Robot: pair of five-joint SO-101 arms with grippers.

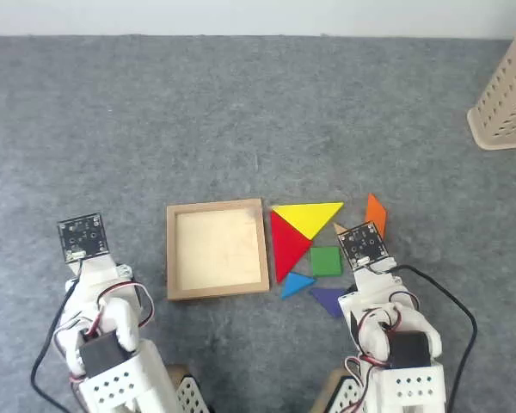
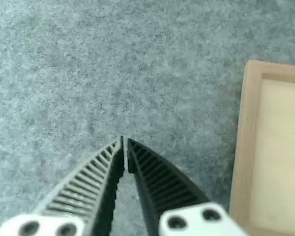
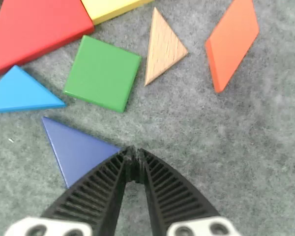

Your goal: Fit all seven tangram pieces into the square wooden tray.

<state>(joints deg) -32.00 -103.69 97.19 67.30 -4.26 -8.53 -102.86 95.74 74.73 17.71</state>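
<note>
Hovering over carpet (image 2: 88, 59), left jaws together beside tray (image 2: 248, 147) | right jaws together, tips just beside dark-blue triangle (image 3: 73, 147)

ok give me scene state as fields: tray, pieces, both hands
tray: empty
pieces outside tray: red triangle, yellow triangle, green square, light blue triangle, dark blue triangle, plain wood triangle, orange parallelogram
left hand: shut, over bare carpet beside tray
right hand: shut, beside dark blue triangle's corner
task: not started
</note>
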